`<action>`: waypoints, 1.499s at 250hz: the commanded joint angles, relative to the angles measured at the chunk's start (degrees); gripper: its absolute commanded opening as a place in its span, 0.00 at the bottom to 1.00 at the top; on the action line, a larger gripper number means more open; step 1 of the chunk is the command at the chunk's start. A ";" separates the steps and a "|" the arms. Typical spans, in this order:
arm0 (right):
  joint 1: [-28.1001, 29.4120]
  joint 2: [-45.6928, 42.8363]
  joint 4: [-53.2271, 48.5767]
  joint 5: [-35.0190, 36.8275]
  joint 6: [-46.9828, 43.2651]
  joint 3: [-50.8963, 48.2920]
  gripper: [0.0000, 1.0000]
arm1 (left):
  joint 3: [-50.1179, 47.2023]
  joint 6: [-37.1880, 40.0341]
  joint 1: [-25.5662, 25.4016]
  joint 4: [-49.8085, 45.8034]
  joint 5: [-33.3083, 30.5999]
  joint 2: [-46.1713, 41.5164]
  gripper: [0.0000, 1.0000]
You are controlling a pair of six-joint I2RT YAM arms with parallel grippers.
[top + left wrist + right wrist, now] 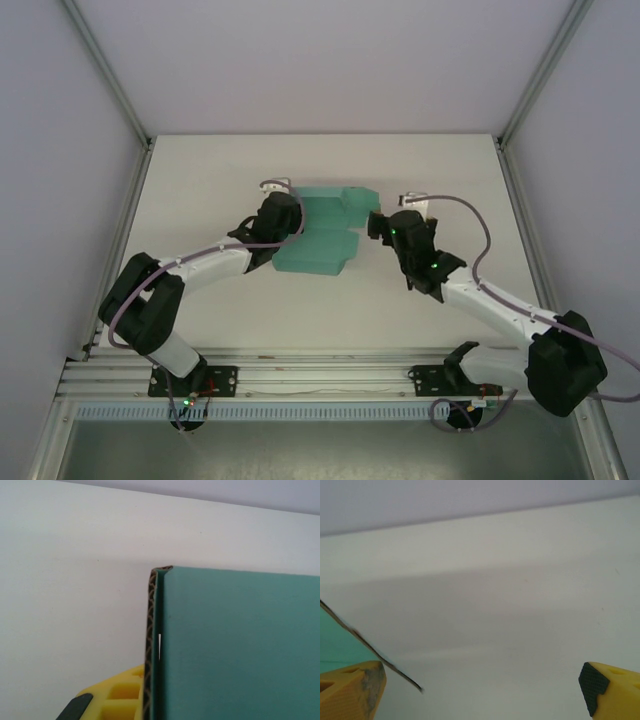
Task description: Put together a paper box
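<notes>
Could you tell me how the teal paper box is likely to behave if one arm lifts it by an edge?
The paper box is probably fairly stiff: its cut edge shows corrugated fluting. It likely weighs little for its size, being thin card. Its flaps may swing at their creases.

The left arm [215, 262] and right arm [495, 305] were white tubes joined by chunky black joints. A thin grey-lilac cable [478, 235] looped back from the fingers. Green lights [433, 265] glowed on the black housing behind them. The right gripper [482, 692] had yellow fingers [350, 695], one tipped with a black cross-hatched pad [592, 685].
</notes>
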 commanded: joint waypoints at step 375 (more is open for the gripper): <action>2.83 16.54 7.88 1.03 -8.20 8.99 1.00 | 3.56 -1.16 -0.38 -4.22 0.96 0.54 0.00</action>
